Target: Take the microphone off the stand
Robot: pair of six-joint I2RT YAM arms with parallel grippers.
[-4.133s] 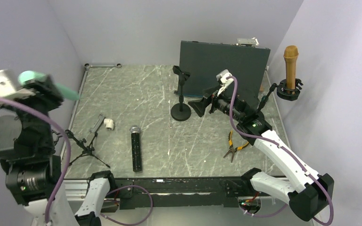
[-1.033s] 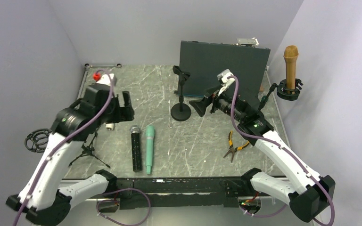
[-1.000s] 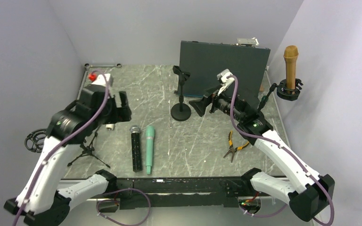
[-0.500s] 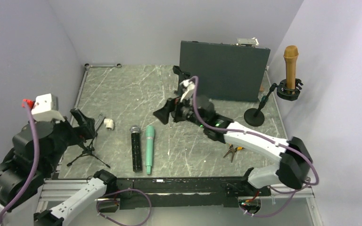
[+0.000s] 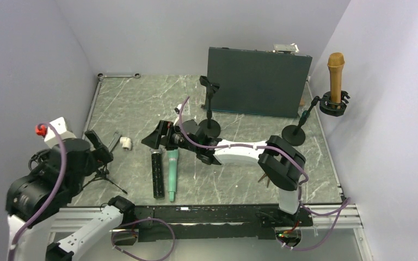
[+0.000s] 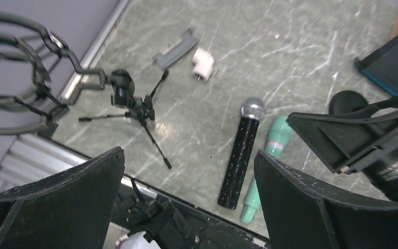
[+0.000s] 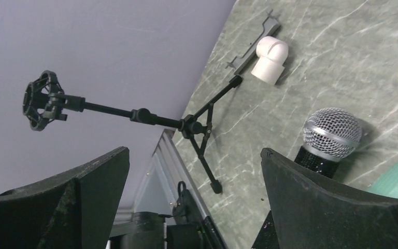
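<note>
- Far right of the top view, the gold microphone (image 5: 336,73) stands upright, head up, its handle seated in the ring mount of the boom stand (image 5: 334,104) out past the bench (image 5: 141,103) edge.
- Same view: the right gripper (image 5: 155,137) is stretched across to centre-left, over the heads of the black microphone (image 5: 157,174) and teal microphone (image 5: 172,173), which lie flat side by side. The gold mic is well apart from it, to its right and higher.
- Left gripper (image 5: 99,147) is raised at the left edge near the tripod stand (image 5: 102,174), even farther off. The left arm has already taken the teal microphone off its stand and laid it down.
- Left wrist view: left gripper (image 6: 186,197) gapes wide, nothing between its fingers (image 6: 83,187). Below it are the black microphone (image 6: 243,150), the teal microphone (image 6: 267,166) and the tripod stand (image 6: 134,104) with a vacant ring. Gold mic not in view.
- Right wrist view: right gripper (image 7: 194,197) is spread fully, holding and touching nothing. It faces the tripod stand (image 7: 186,122) and the black microphone (image 7: 331,135), away from the gold mic.
- My call: the teal microphone is already off its stand and on the table; the arms only need to draw back.
</note>
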